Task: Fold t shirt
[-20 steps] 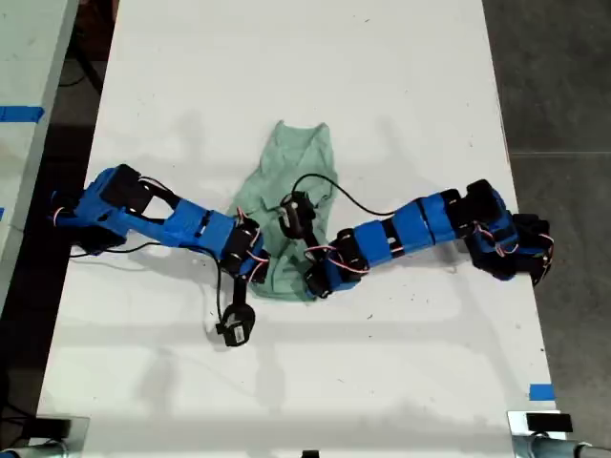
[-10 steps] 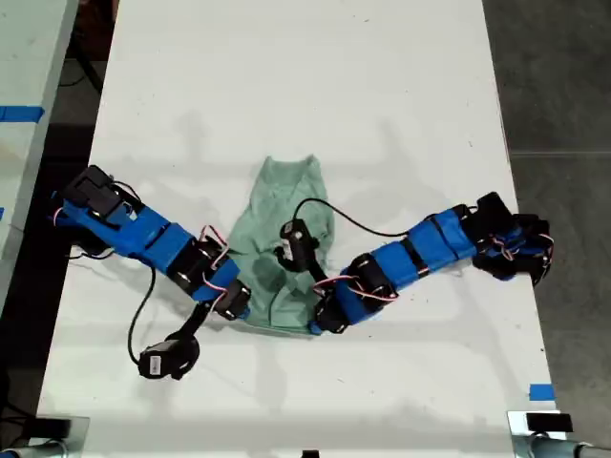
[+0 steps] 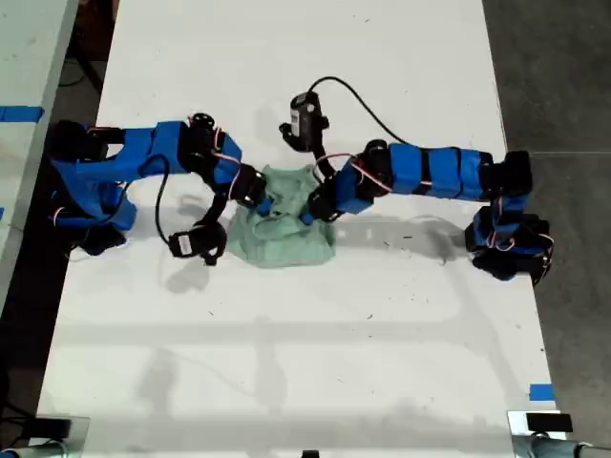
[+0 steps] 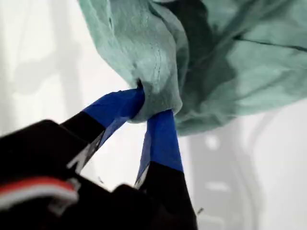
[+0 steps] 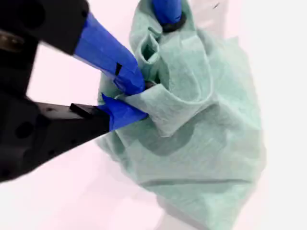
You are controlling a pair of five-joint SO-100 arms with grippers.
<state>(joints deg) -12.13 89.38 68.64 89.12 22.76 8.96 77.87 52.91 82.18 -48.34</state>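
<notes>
Claws: two, both pinching (image 4: 152, 106) (image 5: 135, 98) | t shirt (image 3: 283, 239): one, bunched

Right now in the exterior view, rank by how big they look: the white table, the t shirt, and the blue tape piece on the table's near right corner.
1. White table, filling most of the view.
2. T shirt, bunched between both grippers.
3. Blue tape piece, a small patch.

- My second claw (image 5: 132, 98) pinches a bunched fold of the t shirt (image 5: 201, 143).
- Another blue claw tip (image 5: 168, 12) grips the cloth's lifted edge.
- White desk (image 5: 283, 57) lies beneath.
</notes>
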